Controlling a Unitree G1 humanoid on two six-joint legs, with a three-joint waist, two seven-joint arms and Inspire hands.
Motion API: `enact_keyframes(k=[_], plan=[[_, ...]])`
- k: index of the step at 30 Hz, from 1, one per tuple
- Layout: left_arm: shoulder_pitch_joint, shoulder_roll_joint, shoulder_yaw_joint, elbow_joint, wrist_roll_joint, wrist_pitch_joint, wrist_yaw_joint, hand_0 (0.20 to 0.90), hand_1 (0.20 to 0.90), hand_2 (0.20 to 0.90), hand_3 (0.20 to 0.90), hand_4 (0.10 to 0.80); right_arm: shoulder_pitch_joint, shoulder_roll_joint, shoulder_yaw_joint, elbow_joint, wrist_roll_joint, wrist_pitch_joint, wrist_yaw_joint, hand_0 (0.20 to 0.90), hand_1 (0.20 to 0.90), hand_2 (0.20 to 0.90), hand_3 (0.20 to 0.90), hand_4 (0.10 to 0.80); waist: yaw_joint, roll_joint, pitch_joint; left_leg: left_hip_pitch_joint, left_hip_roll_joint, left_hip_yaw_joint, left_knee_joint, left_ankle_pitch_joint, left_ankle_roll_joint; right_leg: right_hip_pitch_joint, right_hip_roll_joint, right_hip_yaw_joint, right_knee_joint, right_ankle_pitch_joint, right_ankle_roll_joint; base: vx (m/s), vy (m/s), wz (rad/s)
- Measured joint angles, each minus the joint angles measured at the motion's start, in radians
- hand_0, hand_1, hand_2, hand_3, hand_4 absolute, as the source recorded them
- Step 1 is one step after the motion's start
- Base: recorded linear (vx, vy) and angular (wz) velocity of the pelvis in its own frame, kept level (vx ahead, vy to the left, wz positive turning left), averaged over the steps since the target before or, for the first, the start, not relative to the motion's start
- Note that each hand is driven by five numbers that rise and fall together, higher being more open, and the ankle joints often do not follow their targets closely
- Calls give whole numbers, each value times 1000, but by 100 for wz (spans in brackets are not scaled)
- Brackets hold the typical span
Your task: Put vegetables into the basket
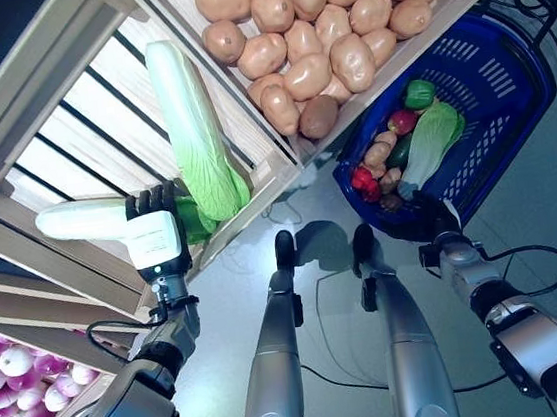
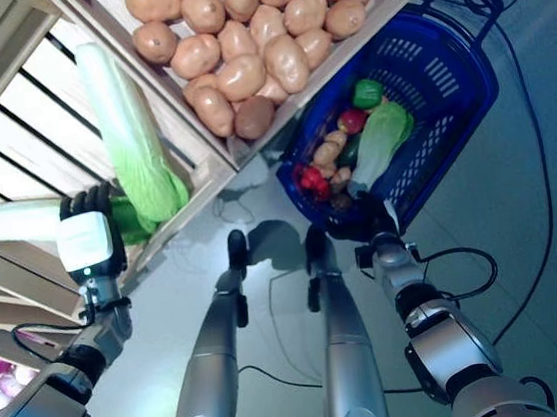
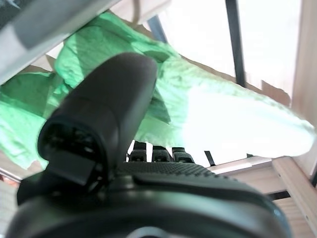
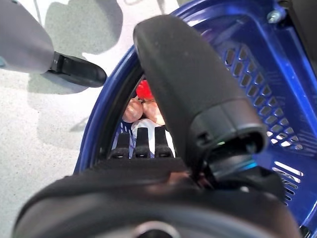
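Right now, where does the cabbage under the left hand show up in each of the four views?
Left eye view: cabbage lies at left, in the slatted crate, under the left hand.
Right eye view: cabbage at far left, same crate.
Left wrist view: cabbage fills the middle, past the thumb.
Right wrist view: not in it; only the basket.
Shared landmark: the basket.

Both arms are extended forward, each hand open.
The left hand (image 1: 153, 239) is raised at the left, its fingers (image 3: 153, 154) and thumb open. The right hand (image 1: 439, 222) is held lower at the right, wrist bent, its fingers (image 4: 141, 143) open.
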Motion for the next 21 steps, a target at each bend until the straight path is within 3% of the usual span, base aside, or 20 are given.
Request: enact_keyframes(k=[11, 12, 13, 14, 21], plan=[[-90, 0, 12, 47, -8, 2, 18, 900, 900, 900, 900, 800, 1, 0, -1, -38, 73, -6, 0, 900, 900, 900, 900, 800, -5, -41, 0, -75, -3, -22, 60, -12, -10, -58, 12, 7, 36, 0, -2, -4, -10, 3], [-96, 0, 12, 49, -8, 2, 18, 556, 556, 556, 556, 571, 3, 0, -1, -38, 74, -6, 0, 900, 900, 900, 900, 800, -5, -43, 0, -75, -2, -24, 60, -12, -11, -58, 14, 8, 36, 0, -2, 7, -1, 3], [-100, 0, 12, 51, -8, 2, 18, 396, 396, 396, 396, 464, 3, 1, -1, -38, 74, -6, 0, 900, 900, 900, 900, 800, -4, -46, 0, -75, -2, -24, 60, -12, -11, -58, 15, 8, 36, 0, -2, 0, 0, 0], [-103, 0, 12, 56, -9, 1, 18, 300, 300, 300, 300, 400, 3, 1, -1, -38, 74, -7, 0, 900, 900, 900, 900, 800, -5, -47, 0, -76, -2, -24, 60, -12, -11, -58, 15, 9, 35, 0, -2, 0, 0, 0], [-141, 9, 16, 64, -11, -1, 71, 300, 300, 300, 300, 400, 3, 1, -1, -36, 81, -17, 0, 900, 900, 900, 900, 800, -3, -48, 0, -76, -2, -24, 47, -11, -11, -64, 16, 13, 31, 0, -2, 0, 0, 0]])
